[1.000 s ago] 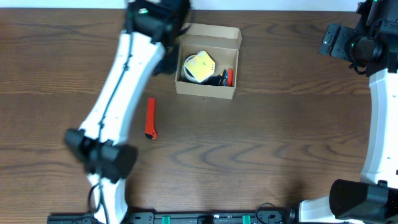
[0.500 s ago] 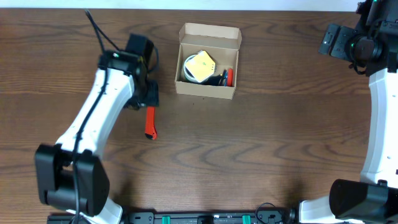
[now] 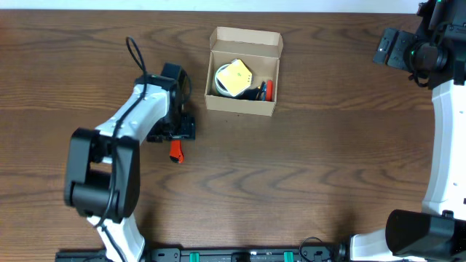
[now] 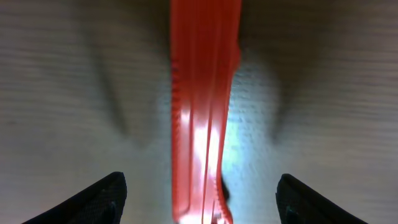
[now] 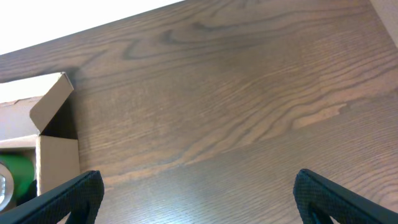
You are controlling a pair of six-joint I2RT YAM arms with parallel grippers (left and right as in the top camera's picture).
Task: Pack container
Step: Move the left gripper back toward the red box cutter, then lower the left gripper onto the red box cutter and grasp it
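The tan cardboard container (image 3: 243,102) stands open at the table's top centre, its flap lid tipped back. Inside lie a yellow-topped tape roll (image 3: 233,77) and a red and black thing (image 3: 265,90). A red utility knife (image 3: 175,152) lies on the table left of the box; most of it is hidden under my left gripper (image 3: 177,129). In the left wrist view the knife (image 4: 202,112) runs between my open fingers (image 4: 200,202), which straddle it without touching. My right gripper (image 5: 198,199) is open and empty, high at the right; the container's corner (image 5: 53,140) shows at its left.
The dark wooden table (image 3: 313,175) spreads around the box. The right arm (image 3: 444,131) stands along the right edge. The left arm (image 3: 135,124) slants from the lower left toward the knife.
My left gripper has swung from beside the box down to the red knife and now sits low over it with the fingers straddling it. The right arm has not moved.
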